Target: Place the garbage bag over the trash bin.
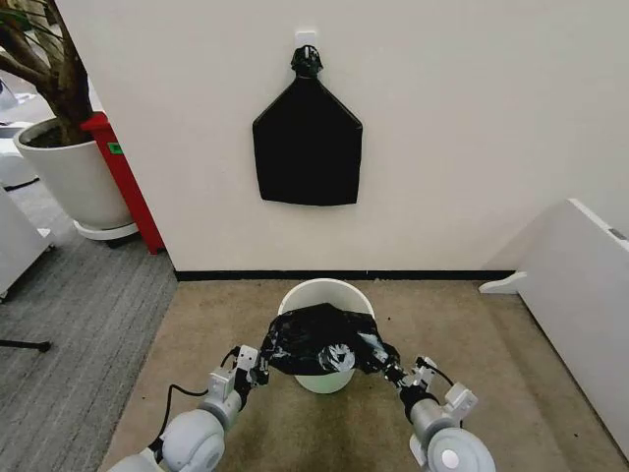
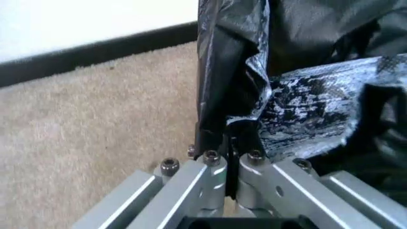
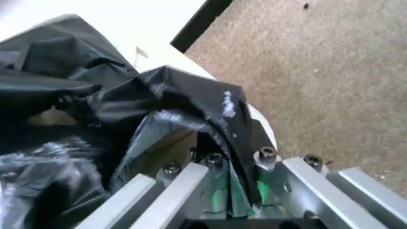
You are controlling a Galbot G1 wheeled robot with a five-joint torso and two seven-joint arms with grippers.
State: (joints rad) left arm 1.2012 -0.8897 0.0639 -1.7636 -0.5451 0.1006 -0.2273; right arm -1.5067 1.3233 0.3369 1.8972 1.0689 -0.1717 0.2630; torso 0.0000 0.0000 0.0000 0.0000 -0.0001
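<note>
The garbage bag [image 1: 319, 339], glossy crinkled black plastic, hangs stretched between my two grippers over the near half of the trash bin [image 1: 324, 293], a round cream-white bucket on the carpet. My left gripper [image 1: 261, 362] is shut on the bag's left edge; up close its metal fingers [image 2: 216, 167] pinch a fold of the bag [image 2: 305, 105]. My right gripper [image 1: 385, 364] is shut on the right edge, with plastic [image 3: 159, 109] caught between its fingers [image 3: 264, 160] above the bin's rim [image 3: 260, 119]. The bin's far rim stays uncovered.
A flat black bundle [image 1: 307, 143] hangs on the wall behind the bin. A large white plant pot [image 1: 74, 177] and a red container [image 1: 123, 172] stand at the back left. A white panel [image 1: 585, 295] lines the right side. Tan carpet surrounds the bin.
</note>
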